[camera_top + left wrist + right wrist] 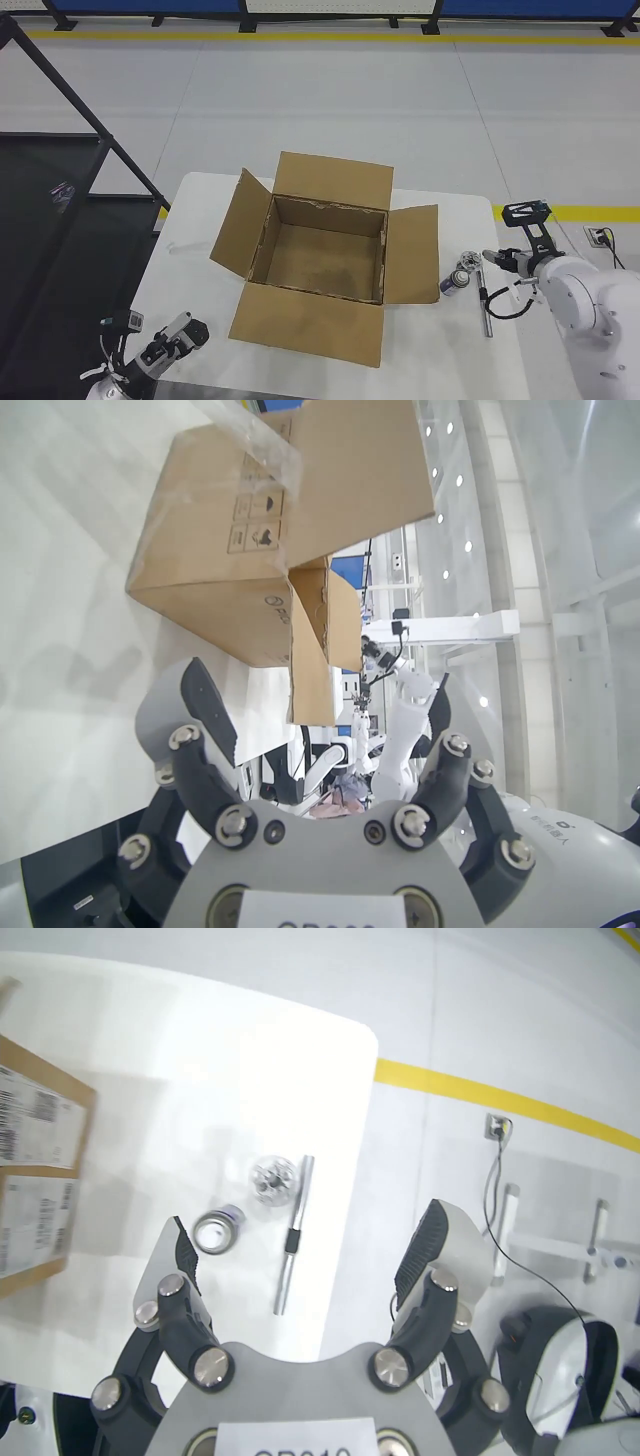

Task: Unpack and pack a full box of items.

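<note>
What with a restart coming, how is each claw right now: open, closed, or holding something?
Left claw: open, holding nothing.
Right claw: open, holding nothing.

The left gripper [320, 700] had black fingers [210, 705] and silver screws [235, 824] on a grey metal plate [320, 850]. The right gripper [306, 1220] looked alike, on a white arm [582, 300].
</note>
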`<control>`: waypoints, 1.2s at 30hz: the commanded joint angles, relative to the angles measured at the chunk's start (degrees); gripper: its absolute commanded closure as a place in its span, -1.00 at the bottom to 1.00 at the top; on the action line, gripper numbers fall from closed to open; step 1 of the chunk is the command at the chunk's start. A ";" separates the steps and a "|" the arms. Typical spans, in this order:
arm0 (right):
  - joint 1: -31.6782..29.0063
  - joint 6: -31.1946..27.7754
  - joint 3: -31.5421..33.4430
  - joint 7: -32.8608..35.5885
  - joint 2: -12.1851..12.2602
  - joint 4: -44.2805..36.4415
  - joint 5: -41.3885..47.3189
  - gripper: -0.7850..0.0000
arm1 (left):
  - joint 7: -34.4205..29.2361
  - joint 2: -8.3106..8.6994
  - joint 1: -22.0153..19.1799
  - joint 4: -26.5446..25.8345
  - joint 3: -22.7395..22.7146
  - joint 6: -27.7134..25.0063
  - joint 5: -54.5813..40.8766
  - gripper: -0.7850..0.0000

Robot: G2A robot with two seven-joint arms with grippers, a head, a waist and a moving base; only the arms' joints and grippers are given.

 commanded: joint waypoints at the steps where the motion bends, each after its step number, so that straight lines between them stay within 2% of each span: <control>1: -0.61 0.75 -0.06 0.68 0.01 1.43 -1.43 -1.00 | 1.29 -0.02 0.37 0.01 -0.38 0.65 -0.29 -1.00; 8: 0.33 -0.55 -2.50 3.27 -0.09 8.91 -3.49 -1.00 | 1.29 -0.02 0.37 0.01 -0.38 0.65 -0.29 -1.00; 9: 0.62 -0.55 -3.11 3.51 -0.16 9.75 -3.57 -0.94 | 1.29 -0.02 0.37 0.01 -0.38 0.65 -0.29 -1.00; 10: 0.93 -0.53 -3.67 3.70 -0.27 10.53 -3.00 -0.47 | 1.29 -0.02 0.37 0.01 -0.38 0.65 -0.29 -1.00; 11: 1.32 -0.17 -4.12 3.91 -0.38 11.39 -2.64 -0.27 | 1.29 -0.02 0.37 0.01 -0.38 0.65 -0.29 -1.00; 12: 1.66 0.31 -4.66 4.11 -0.50 12.12 -2.29 -0.22 | 1.29 -0.02 0.37 0.01 -0.38 0.65 -0.29 -1.00; 13: 2.01 0.74 -5.26 4.30 -0.63 12.87 -2.07 -0.22 | 1.29 -0.02 0.37 0.01 -0.38 0.65 -0.29 -1.00; 15: 2.75 1.56 -6.53 4.30 -0.86 14.14 -2.23 -0.36 | 1.29 -0.02 0.37 0.01 -0.38 0.65 -0.29 -1.00; 21: 4.86 4.19 -9.57 4.12 -1.49 18.18 -3.61 -0.42 | 1.29 -0.02 0.37 0.01 -0.38 0.65 -0.29 -1.00; 26: 6.78 5.10 -10.48 4.00 -2.03 22.17 -0.95 -0.32 | 1.29 -0.02 0.37 0.01 -0.38 0.65 -0.29 -1.00; 31: 8.49 5.32 -11.00 3.33 -2.40 25.73 1.09 -0.32 | 1.29 -0.02 0.37 0.01 -0.38 0.65 -0.29 -1.00; 35: 9.68 5.07 -11.47 2.82 -2.67 28.15 2.67 -0.20 | 1.29 -0.02 0.37 0.01 -0.38 0.65 -0.29 -1.00; 36: 9.96 4.98 -11.56 2.63 -2.72 28.83 2.88 -0.08 | 1.29 -0.02 0.37 0.01 -0.38 0.65 -0.29 -1.00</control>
